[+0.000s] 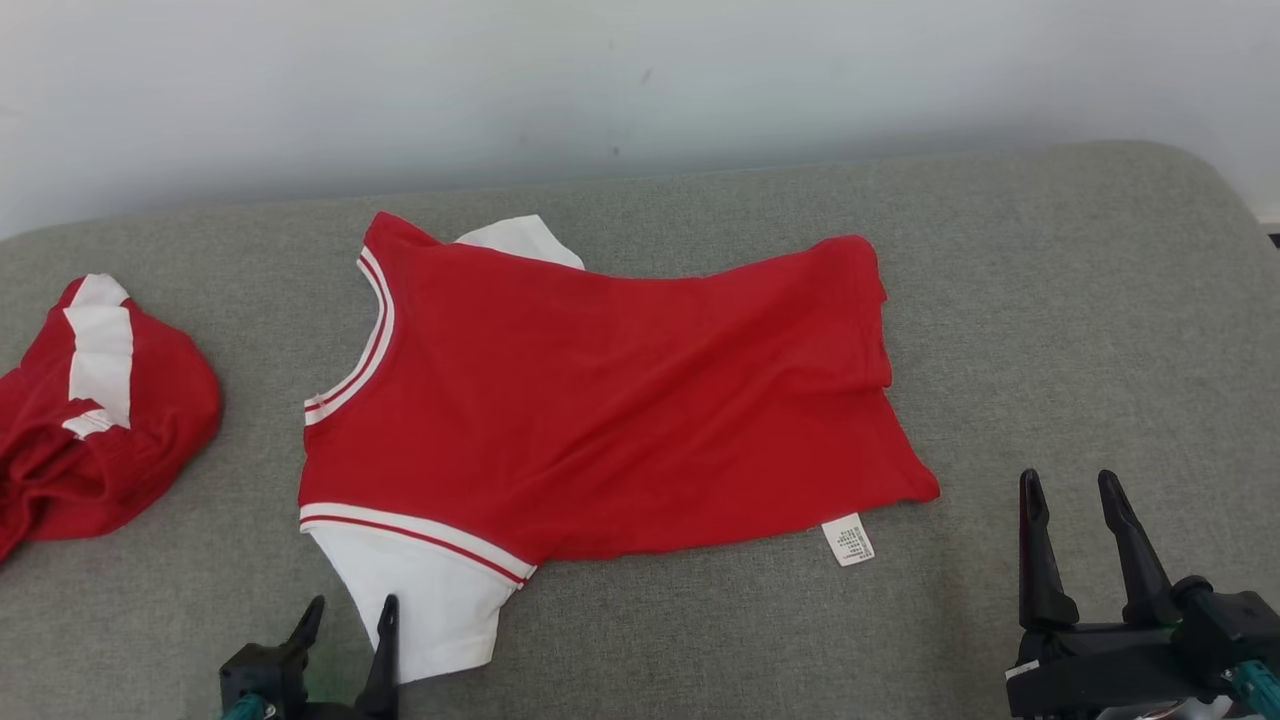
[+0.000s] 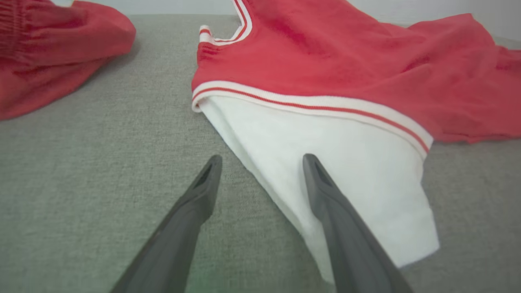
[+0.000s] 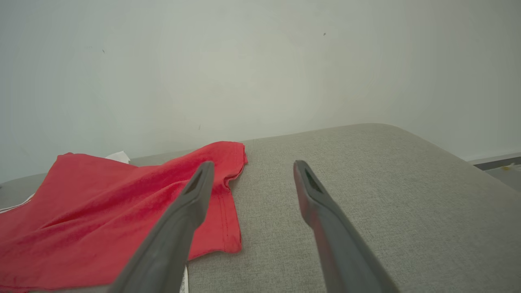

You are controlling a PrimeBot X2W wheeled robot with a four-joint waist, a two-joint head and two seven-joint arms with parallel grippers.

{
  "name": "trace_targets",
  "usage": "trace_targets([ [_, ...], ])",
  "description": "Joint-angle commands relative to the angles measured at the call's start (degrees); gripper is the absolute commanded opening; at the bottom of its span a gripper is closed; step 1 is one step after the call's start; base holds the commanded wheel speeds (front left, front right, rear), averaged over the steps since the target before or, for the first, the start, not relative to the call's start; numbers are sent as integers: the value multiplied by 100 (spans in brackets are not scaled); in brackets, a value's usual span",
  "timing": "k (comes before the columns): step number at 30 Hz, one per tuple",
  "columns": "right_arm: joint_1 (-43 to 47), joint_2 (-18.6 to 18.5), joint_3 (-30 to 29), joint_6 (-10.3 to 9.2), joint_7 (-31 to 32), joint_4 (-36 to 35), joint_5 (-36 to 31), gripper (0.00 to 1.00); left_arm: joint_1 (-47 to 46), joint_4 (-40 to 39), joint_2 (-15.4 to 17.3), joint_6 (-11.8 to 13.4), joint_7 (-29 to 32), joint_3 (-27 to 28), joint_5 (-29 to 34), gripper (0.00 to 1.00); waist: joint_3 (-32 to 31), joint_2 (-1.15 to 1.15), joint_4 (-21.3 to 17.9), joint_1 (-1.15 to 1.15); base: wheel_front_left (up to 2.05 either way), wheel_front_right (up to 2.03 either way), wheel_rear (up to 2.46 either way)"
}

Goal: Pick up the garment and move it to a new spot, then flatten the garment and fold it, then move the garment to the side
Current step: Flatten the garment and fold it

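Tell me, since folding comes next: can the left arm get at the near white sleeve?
Probably yes. The open left tool sits right at the white sleeve, straddling its edge, with nothing in the way.

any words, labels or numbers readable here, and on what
White tag at the hem of the shirt: lines of print, too small to read.
No other text, brand or number can be made out.
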Motion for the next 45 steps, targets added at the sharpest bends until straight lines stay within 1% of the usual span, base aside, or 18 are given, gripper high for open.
trace_targets([
  [1,-37,18,-9,-13,-8,6,19,100,-100,194,7,28,-19,37,44,100,19,0,-43,-1,0,0,0],
  [2,-35,26,-12,-13,-8,12,15,100,-138,289,-26,53,-19,49,65,100,10,0,-49,-1,0,0,0],
  [3,-34,38,-23,-13,-8,-8,16,100,-135,613,-69,98,-19,72,70,100,-13,0,-51,-1,0,0,0],
  [4,-45,43,-27,-13,-8,-43,24,100,-201,648,-87,90,-19,57,73,100,-17,0,-44,-1,0,0,0],
  [5,-42,51,-30,-13,-8,-52,22,100,-254,669,-128,70,-19,37,41,42,-29,0,-35,-1,0,0,0],
  [6,-30,57,-33,-13,-8,-57,17,100,-253,729,-156,51,-19,-22,46,0,-41,0,-18,-1,0,0,0],
  [12,11,64,5,-13,-8,-61,33,100,-341,816,-257,8,-19,-186,-57,0,-116,0,99,-1,0,0,0],
  [15,7,72,27,-13,-8,-71,35,100,-345,805,-254,-2,-19,-230,-53,0,-152,0,142,-1,0,0,0],
  [19,60,80,-31,-13,-8,-87,36,100,-284,408,-162,64,-19,-63,43,0,-208,0,229,-1,0,0,0],
  [21,101,95,-61,-13,-8,-91,32,100,-181,148,-102,143,-19,8,138,0,-238,0,287,-1,0,0,0],
  [27,178,131,-87,-13,-8,-53,60,100,233,-374,54,287,-19,-18,376,0,-292,0,447,-1,0,0,0],
  [31,170,153,-85,-13,-8,-43,63,100,485,-457,15,291,58,-61,329,0,-296,0,483,-1,0,0,0],
  [37,184,154,-65,-13,-8,19,58,100,770,-303,-199,211,287,-327,162,0,-324,0,523,-1,0,0,0],
  [38,186,142,-64,-13,-8,34,63,100,771,-263,-225,216,271,-364,152,16,-334,0,525,-1,0,0,0],
  [39,190,133,-63,-13,-8,45,68,100,754,-237,-247,229,239,-385,139,100,-348,0,528,-1,0,0,0],
  [42,245,114,-124,-13,-8,60,71,100,694,-283,-295,299,112,-397,137,100,-420,0,583,-1,0,0,0],
  [45,312,109,-195,-13,-8,61,83,100,719,-493,-291,394,12,-305,150,100,-503,0,660,-1,0,0,0],
])
